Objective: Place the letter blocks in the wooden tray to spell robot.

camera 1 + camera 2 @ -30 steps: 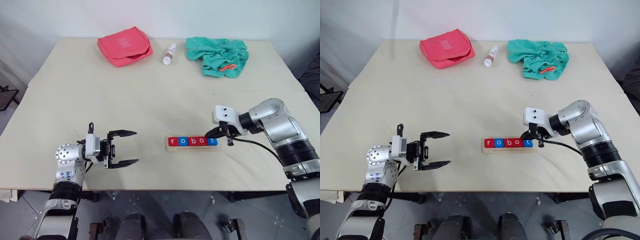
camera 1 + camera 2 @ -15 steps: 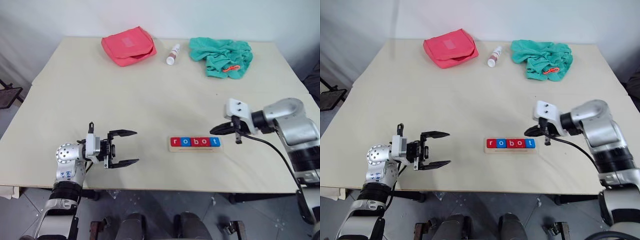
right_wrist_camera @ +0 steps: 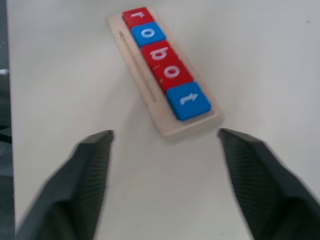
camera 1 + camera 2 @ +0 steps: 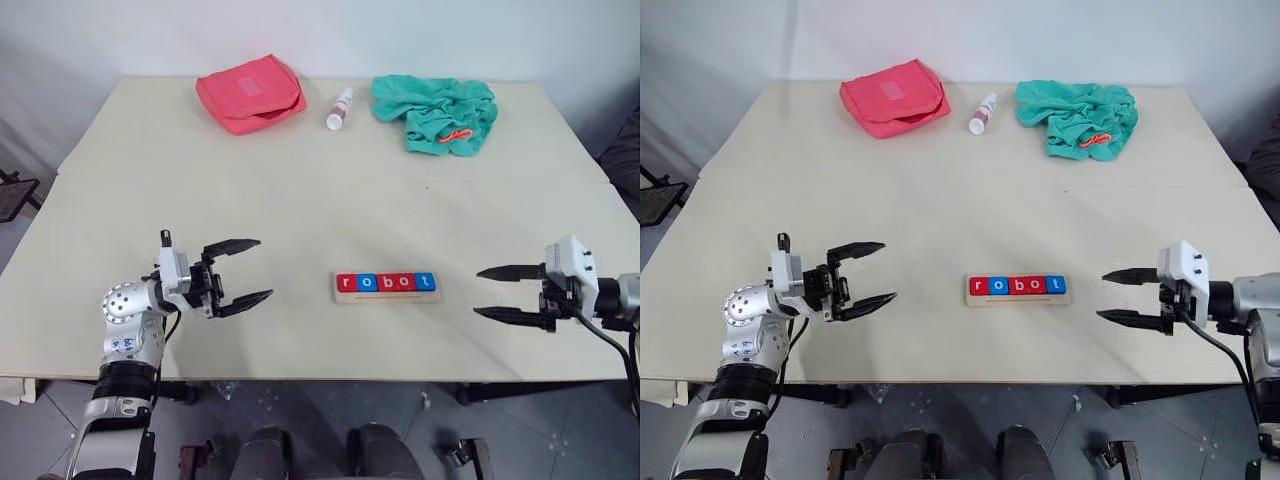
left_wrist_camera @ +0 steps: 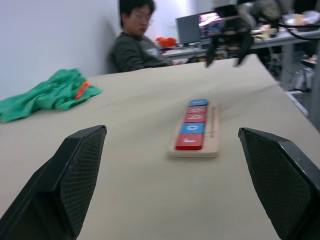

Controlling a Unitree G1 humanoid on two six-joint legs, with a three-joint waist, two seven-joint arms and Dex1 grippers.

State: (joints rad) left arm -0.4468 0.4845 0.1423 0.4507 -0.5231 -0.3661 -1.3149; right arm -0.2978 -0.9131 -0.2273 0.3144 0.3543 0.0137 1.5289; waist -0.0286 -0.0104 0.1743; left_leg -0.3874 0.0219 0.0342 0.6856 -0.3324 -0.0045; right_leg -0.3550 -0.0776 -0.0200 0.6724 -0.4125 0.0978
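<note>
Left pincer (image 4: 240, 275): near left of the worktop (image 4: 300, 190), fingers spread wide, nothing between them, well apart from the tray.
Right pincer (image 4: 508, 294): near right, fingers wide apart and empty, pointing left toward the tray, clear of it.
Wooden tray (image 4: 387, 297): near centre of the worktop, between the two pincers, lying left to right, flat on the surface.
Letter blocks (image 4: 386, 282): five tiles side by side in the tray, touching, reading r, o, b, o, t from left to right; red, blue, red, red, blue.
Task state: by the look of it the word is complete; nothing is left loose on the worktop.
Handling: the tiles look light, stiff and smooth, likely to slide in the groove if nudged; a tile is best pinched across two opposite edges, from above. The tray looks light too and may shift under a sideways push.
Red pouch (image 4: 250, 92): far left.
Small bottle (image 4: 339, 108): far centre, lying down.
Green cloth (image 4: 435, 111): far right, crumpled.
</note>
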